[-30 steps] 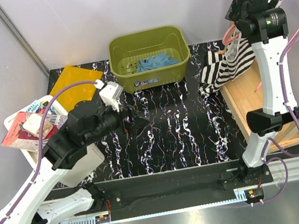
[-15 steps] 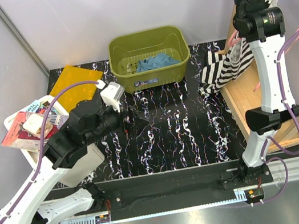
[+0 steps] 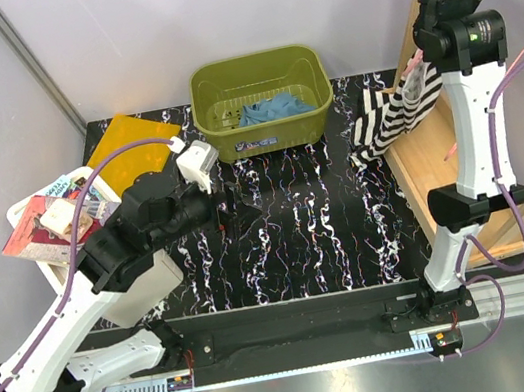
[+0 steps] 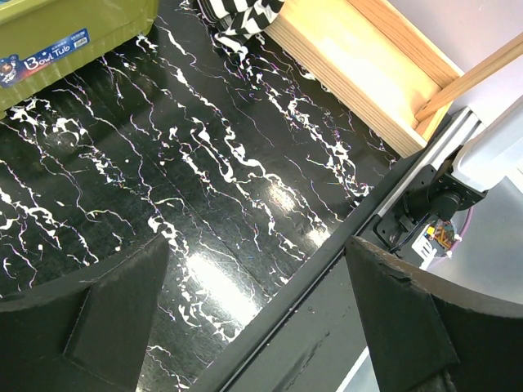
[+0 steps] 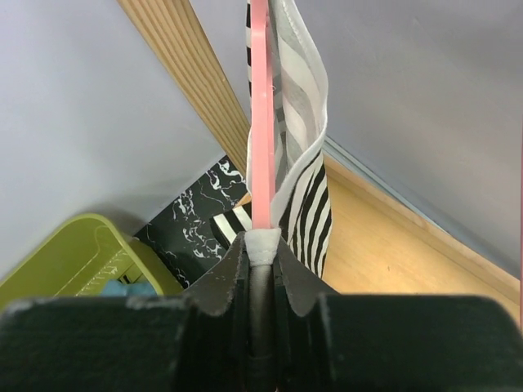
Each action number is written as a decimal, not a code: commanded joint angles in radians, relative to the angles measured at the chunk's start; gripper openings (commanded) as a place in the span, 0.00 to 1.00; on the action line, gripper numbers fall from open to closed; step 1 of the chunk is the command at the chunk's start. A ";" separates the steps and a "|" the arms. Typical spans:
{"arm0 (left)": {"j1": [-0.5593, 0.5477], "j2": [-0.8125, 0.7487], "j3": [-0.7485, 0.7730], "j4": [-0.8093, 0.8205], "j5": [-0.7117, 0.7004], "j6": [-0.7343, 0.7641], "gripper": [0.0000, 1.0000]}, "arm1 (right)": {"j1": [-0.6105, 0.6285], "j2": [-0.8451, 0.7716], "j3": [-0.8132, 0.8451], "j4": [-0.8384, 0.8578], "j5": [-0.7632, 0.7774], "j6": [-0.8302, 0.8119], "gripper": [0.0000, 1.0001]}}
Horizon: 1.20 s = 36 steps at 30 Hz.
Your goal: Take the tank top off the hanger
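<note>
1. Right claw [image 5: 261,238]: pressed together, pinching the tank top's light strap at the pink hanger [image 5: 261,106] between its fingers, up high beside the slanted post of the wooden rack [image 3: 441,174].
2. The black-and-white striped tank top [image 3: 395,117] is on the hanger. In the right wrist view one strap loops over the pink bar. The lower part drapes down over the rack's base board and onto the edge of the black marbled surface [image 3: 308,228].
3. Against one second ago, the right wrist sits slightly higher and further right. The upper fabric is drawn up into a narrower bunch under it. The hem has barely shifted.
4. The left claw [image 4: 253,318] is spread wide with nothing between the fingers, hovering over the surface mid-left. Its arm has moved only slightly.
5. The green basket [image 3: 313,111] with the blue cloth [image 3: 272,108] is unchanged.
</note>
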 commanded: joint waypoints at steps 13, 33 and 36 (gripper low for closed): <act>-0.004 0.006 0.048 0.034 0.017 -0.005 0.93 | 0.008 -0.169 -0.084 0.035 -0.150 -0.060 0.00; -0.002 0.080 0.062 0.080 0.136 -0.050 0.93 | 0.011 -0.675 -0.845 0.211 -0.912 0.024 0.00; -0.004 0.107 0.085 0.083 0.150 -0.051 0.93 | 0.011 -0.739 -0.934 0.220 -1.062 0.023 0.00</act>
